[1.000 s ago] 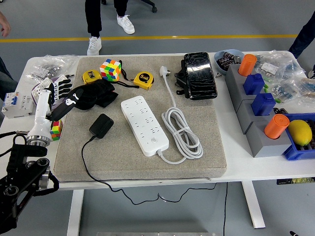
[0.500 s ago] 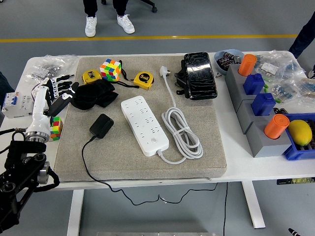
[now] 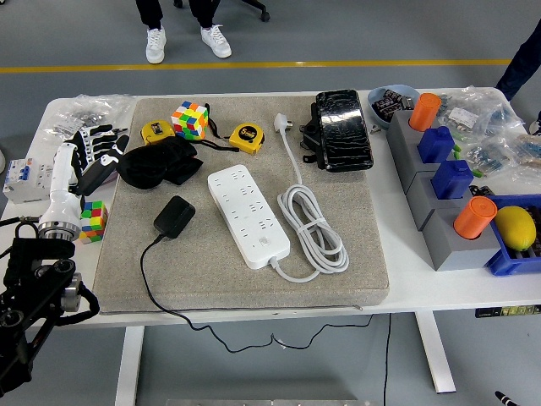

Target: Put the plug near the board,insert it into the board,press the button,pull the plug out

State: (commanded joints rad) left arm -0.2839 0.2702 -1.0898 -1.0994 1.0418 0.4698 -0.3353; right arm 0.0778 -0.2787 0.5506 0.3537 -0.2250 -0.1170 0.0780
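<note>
Plug [image 3: 173, 217]: black adapter block lying flat on the grey mat [image 3: 355, 254], at about 9 o'clock from the mat's centre, just left of the power strip and apart from it. Its prongs cannot be made out. Long axis runs from 7 o'clock to 1 o'clock. Its thin black cord [image 3: 148, 279] leaves the lower-left corner, runs toward 6 o'clock, drops over the table's near edge and hangs below.

Power strip [image 3: 248, 215]: white board, several rows of sockets, long axis from 11 o'clock to 5 o'clock. One small button sits near its 5 o'clock end; its state is too small to read. Its white cable [image 3: 313, 228] is coiled just beside it at 3 o'clock, ending in a white plug [image 3: 281, 123] toward 12 o'clock.

Left hand [image 3: 97, 152]: white forearm, black fingers spread and relaxed, grasping nothing, over the table's left edge at 9 o'clock, next to a black pouch [image 3: 159, 161]. The arm's lower part is cut off by the frame.

Right hand: out of frame.

Other items: two yellow tape measures [image 3: 246, 136], a colour cube [image 3: 190, 119] at 11 o'clock, a smaller cube [image 3: 93, 218] by the left wrist, a black wrapped pack [image 3: 342, 128] at 12 o'clock, grey blocks carrying orange cylinders [image 3: 473, 217] and blue pieces at 3 o'clock, a lemon [image 3: 516, 227] in a blue tray.

A person's legs and white shoes [image 3: 215, 40] stand beyond the table; upper body cut off.
</note>
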